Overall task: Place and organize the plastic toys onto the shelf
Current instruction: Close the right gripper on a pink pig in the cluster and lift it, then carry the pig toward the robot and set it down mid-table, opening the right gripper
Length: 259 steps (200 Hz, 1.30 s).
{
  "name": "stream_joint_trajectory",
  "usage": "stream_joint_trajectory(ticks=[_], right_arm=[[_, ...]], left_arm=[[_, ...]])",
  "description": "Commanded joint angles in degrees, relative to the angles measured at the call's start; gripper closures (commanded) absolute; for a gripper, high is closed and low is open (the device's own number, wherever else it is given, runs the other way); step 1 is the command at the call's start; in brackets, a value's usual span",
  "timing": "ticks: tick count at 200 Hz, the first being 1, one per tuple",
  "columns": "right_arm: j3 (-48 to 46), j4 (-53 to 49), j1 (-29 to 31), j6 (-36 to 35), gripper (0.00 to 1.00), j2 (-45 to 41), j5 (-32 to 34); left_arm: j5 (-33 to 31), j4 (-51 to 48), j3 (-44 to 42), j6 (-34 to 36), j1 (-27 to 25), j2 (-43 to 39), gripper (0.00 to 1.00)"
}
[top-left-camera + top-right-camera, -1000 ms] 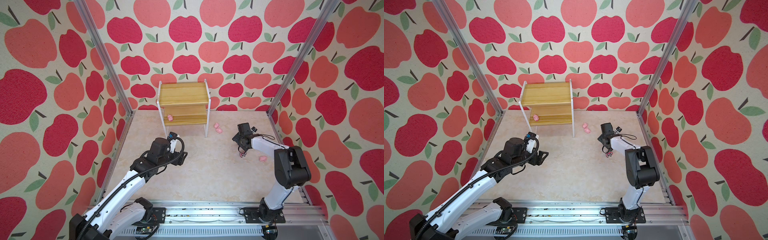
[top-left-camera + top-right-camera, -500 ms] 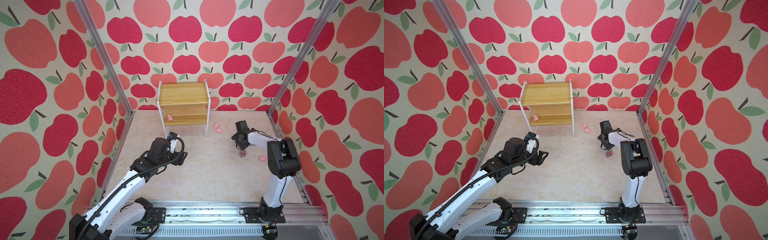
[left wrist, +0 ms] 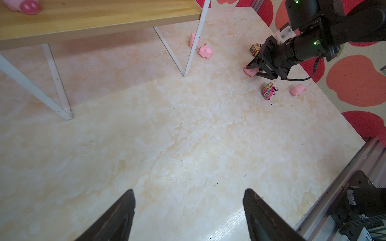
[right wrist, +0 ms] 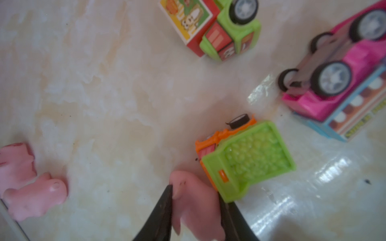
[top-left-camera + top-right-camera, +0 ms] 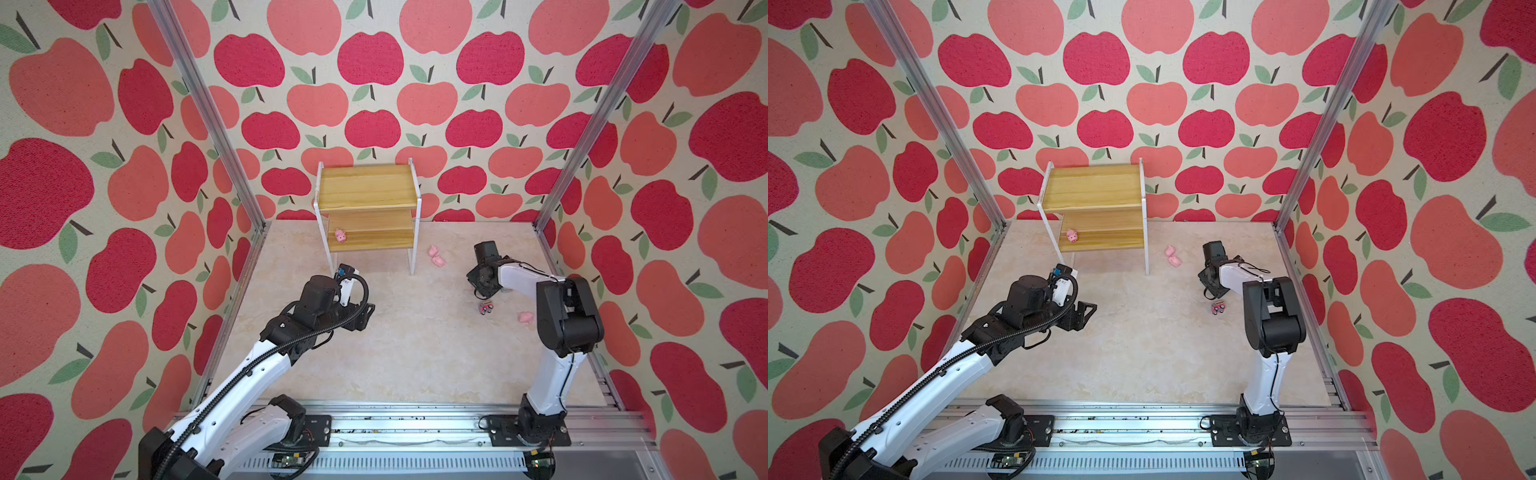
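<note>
My right gripper [image 4: 196,210] pinches a pink pig [image 4: 194,198] on the floor [image 4: 104,94] at right, just beside the orange truck [image 4: 246,158]. The pink truck [image 4: 344,83] lies on its side, its lettering too blurred to read. My left gripper [image 3: 188,194] hangs wide open, empty. The shelf [image 5: 368,187] stands far centre, a second pig [image 5: 340,235] on its lower board.

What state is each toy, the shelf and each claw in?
Shelf, upright.
Shelf pig, on lower board.
Left gripper, open, empty.
Right gripper, closed on held pig.
Pig pair, loose beside shelf.
Lone pig, lying loose.
Pink truck, loose.
Orange truck, loose, beside held pig.
Green truck, loose.
</note>
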Motion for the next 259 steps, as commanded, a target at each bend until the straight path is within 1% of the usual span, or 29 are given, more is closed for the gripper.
stream_joint_trajectory(ticks=[1,22,43,68,77,88,97,105,123,148,160,171,181,202,223,259], right_arm=[[-0.5,-2.5,2.1,-7.8,0.65,-4.5,-1.1],[-1.0,-3.3,5.2,-14.0,0.65,-6.6,-3.4],[-3.4,-3.6,10.3,-19.9,0.64,-9.5,-4.9],[-8.6,-0.6,19.2,-26.8,0.63,-13.5,-6.4],[-9.7,-0.5,22.2,-28.4,0.63,-14.5,-5.6],[-10.7,0.2,25.9,-31.1,0.63,-15.1,-6.7],[-10.8,0.0,28.3,-32.4,0.62,-15.0,-7.0],[-10.9,0.6,30.2,-34.1,0.62,-14.4,-9.0],[-9.7,0.0,33.8,-36.9,0.62,-11.6,-11.1],[-6.8,-1.8,38.5,-41.8,0.61,-7.2,-10.1],[-5.4,-2.4,40.1,-44.2,0.6,-5.2,-10.0],[-4.9,-2.6,41.0,-45.4,0.58,-3.9,-9.4],[-5.0,-2.2,41.2,-46.2,0.57,-3.2,-10.2],[-5.8,-0.9,41.3,-47.6,0.49,-3.2,-11.3],[-6.8,-0.6,41.3,-49.2,0.36,-4.6,-11.3],[-10.0,1.0,41.3,-50.6,0.25,-11.4,-8.9]], left_arm=[[-0.1,-1.1,0.7,1.2,0.4,0.7,0.16],[-0.1,-1.0,0.7,1.1,1.0,0.5,0.16],[-0.1,-1.1,0.8,1.0,2.0,0.5,0.16],[-0.5,-1.1,0.8,1.1,3.2,0.2,0.16],[-0.4,-0.9,0.6,1.0,3.8,0.1,0.16],[-0.4,-0.9,0.7,0.9,4.5,-0.1,0.16],[-0.1,-0.8,0.7,0.8,5.1,0.0,0.16],[0.0,-0.7,0.7,0.7,5.6,-0.1,0.16],[0.1,-0.7,0.7,0.6,6.2,-0.2,0.17],[-0.8,-1.0,0.5,0.9,6.5,-0.5,0.16],[-1.3,-1.1,0.4,1.0,6.6,-0.6,0.16],[-1.6,-1.0,0.3,1.1,6.8,-0.7,0.16],[-1.7,-1.0,0.3,1.2,7.0,-0.6,0.16],[-1.5,-1.0,0.4,1.4,7.6,-0.5,0.16],[-1.7,-1.2,0.4,1.5,8.0,-0.7,0.16],[-1.2,-0.8,0.3,1.3,8.7,-0.6,0.16]])
